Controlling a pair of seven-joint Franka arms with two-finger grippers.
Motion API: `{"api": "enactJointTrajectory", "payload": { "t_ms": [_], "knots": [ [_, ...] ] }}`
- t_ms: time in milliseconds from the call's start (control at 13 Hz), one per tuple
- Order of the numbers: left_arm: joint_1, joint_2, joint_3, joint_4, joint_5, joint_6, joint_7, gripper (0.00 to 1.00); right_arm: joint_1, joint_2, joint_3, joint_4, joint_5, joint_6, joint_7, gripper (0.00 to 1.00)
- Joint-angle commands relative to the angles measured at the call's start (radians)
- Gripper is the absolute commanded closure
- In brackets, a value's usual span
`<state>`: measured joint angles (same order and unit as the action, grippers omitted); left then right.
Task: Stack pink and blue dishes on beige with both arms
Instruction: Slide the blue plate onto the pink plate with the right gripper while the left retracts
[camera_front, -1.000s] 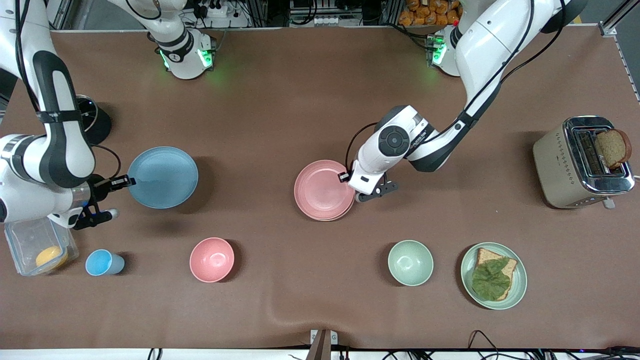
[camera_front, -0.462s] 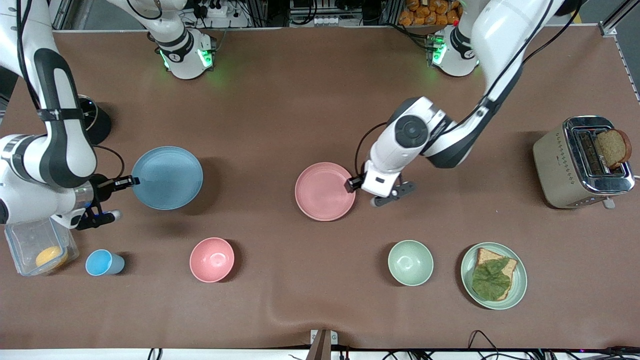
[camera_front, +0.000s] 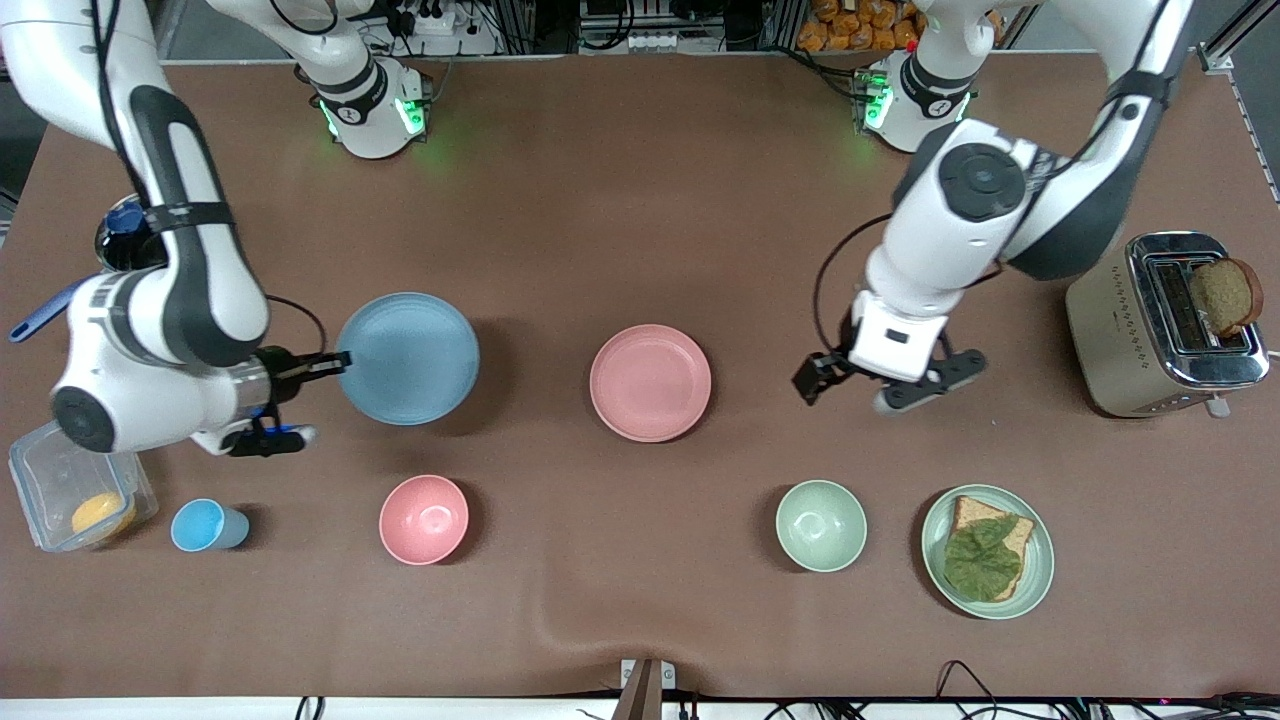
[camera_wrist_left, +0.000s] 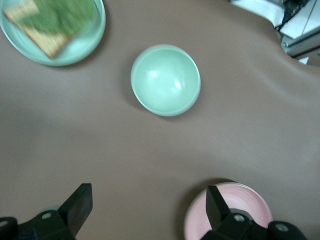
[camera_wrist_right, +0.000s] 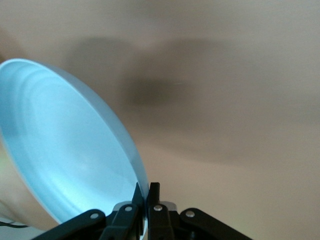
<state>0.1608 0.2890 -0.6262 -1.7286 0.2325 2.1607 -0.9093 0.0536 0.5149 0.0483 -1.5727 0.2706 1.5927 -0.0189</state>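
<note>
Pinched tight on the rim of the blue plate (camera_front: 408, 358), the right gripper (camera_front: 330, 366) carries it clear of the table, its shadow falling on the brown cloth underneath; in the right wrist view the rim (camera_wrist_right: 141, 185) sits thin between the two closed fingers, with the plate (camera_wrist_right: 65, 145) hanging edge-on from them. Spread wide and holding nothing, the left gripper (camera_front: 850, 385) hangs over bare cloth, well apart from the pink plate (camera_front: 650, 382), which lies flat toward the right arm's end from those open jaws. I can't make out any beige plate; if one is there, it is hidden under the pink one. From where I stand the blue plate looks light, stiff and smooth, so a pinch at one edge leaves it free to sag or swing. I'd guess a deeper bite on the rim and a level, slow carry would suit it, lowering it square over the pink plate.
</note>
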Motion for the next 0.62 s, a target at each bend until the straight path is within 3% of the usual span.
{"api": "enactJointTrajectory", "payload": {
  "t_ms": [0,231,538],
  "knots": [
    [0.066,-0.063,-0.007,0.012,0.022,-0.083,0.145,0.0,0.093,0.042,-0.008,0.031,0.074,0.025,0.118,1.0],
    [0.12,-0.079,-0.01,0.099,0.01,-0.22,0.271,0.0,0.201,0.083,-0.008,0.031,0.143,0.143,0.221,1.0],
    [0.144,-0.091,-0.012,0.217,0.004,-0.396,0.3,0.0,0.32,0.139,-0.008,0.034,0.252,0.295,0.29,1.0]
  ]
}}
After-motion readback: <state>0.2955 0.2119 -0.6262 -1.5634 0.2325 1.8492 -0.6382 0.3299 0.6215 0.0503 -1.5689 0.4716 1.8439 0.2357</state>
